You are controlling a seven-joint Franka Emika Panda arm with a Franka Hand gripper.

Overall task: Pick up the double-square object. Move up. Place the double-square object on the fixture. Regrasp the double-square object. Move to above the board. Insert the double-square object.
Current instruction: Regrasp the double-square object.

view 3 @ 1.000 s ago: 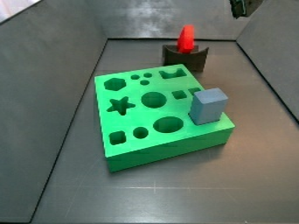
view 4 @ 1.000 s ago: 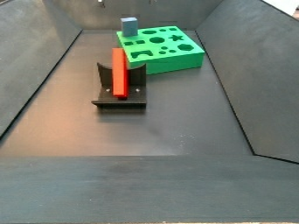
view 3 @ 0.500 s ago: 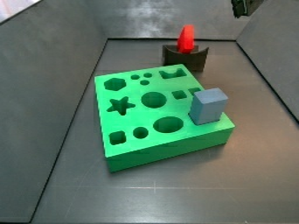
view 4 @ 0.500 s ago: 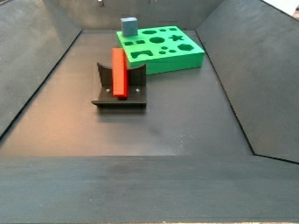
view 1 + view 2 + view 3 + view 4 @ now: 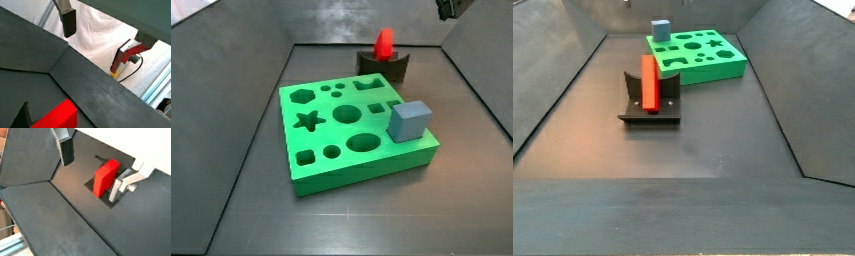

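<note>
My gripper (image 5: 100, 170) hangs high above the bench (image 5: 714, 140), fingers (image 5: 67, 150) spread wide apart with nothing between them. Through the gap in a wrist view I look down on the double-square object (image 5: 104, 176), red and standing upright against the fixture (image 5: 100, 190), clear of my pads. In a side view the double-square object (image 5: 648, 80) leans on the fixture (image 5: 651, 108) in the middle of the bench floor. Beyond it, close by, lies the board (image 5: 698, 55), green and flat, with a grey-blue cube (image 5: 660, 30) sitting on its far corner. Only a dark bit of my gripper (image 5: 446, 8) shows at the top edge there.
</note>
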